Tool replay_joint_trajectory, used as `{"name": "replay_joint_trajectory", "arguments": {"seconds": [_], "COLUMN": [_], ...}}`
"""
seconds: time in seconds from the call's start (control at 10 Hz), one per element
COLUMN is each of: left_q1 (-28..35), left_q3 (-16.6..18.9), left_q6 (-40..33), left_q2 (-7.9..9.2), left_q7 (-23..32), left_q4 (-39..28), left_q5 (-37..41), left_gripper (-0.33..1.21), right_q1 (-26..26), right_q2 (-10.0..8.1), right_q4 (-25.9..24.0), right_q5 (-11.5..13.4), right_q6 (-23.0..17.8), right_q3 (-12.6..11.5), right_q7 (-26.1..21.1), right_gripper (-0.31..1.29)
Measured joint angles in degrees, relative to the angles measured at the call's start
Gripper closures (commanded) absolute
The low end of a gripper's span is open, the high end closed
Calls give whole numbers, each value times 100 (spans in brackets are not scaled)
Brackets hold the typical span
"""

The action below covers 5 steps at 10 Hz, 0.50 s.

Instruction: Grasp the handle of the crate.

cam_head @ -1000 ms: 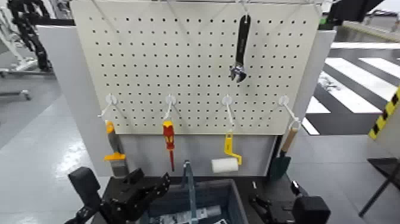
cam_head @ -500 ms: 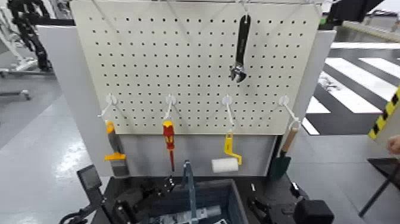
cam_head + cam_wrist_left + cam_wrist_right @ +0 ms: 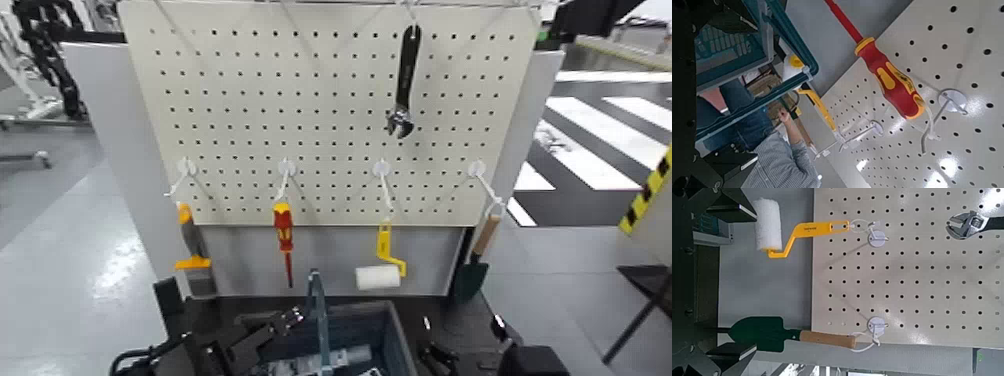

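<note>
Left hand (image 3: 255, 340): low at the crate's left side, just left of the handle; cannot tell how far open; holds nothing visible.
Crate (image 3: 395, 325): dark grey-blue bin at bottom centre, below the pegboard (image 3: 300, 90).
Handle (image 3: 319, 310): thin upright bar rising from the crate's middle, ungrasped.
Right hand (image 3: 450, 358): low beside the crate's right side; opening cannot be told.
Writing: none readable.

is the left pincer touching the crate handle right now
Cannot tell. In the head view the left pincer sits low beside the handle, dark parts overlapping the crate, with neither contact nor gap plain.
</note>
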Motion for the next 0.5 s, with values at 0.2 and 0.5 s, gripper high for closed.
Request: {"name": "replay_joint_trajectory", "arguments": {"seconds": [0.2, 0.5], "left_q1": [-173, -488], "left_q3": [-100, -235], "left_q6": [201, 412], "left_q2": [78, 119], "left_q7": [-6, -173], "left_q4": [282, 786], "left_q5": [656, 1393], "left_gripper": [15, 15], "right_q1": [76, 194], "right_q2": [-4, -13], "right_q4": [-57, -145], "right_q5": [0, -25], "right_q6": [0, 36], "right_q3": [-9, -20], "right_q7": [0, 24], "right_gripper": [15, 15]}}
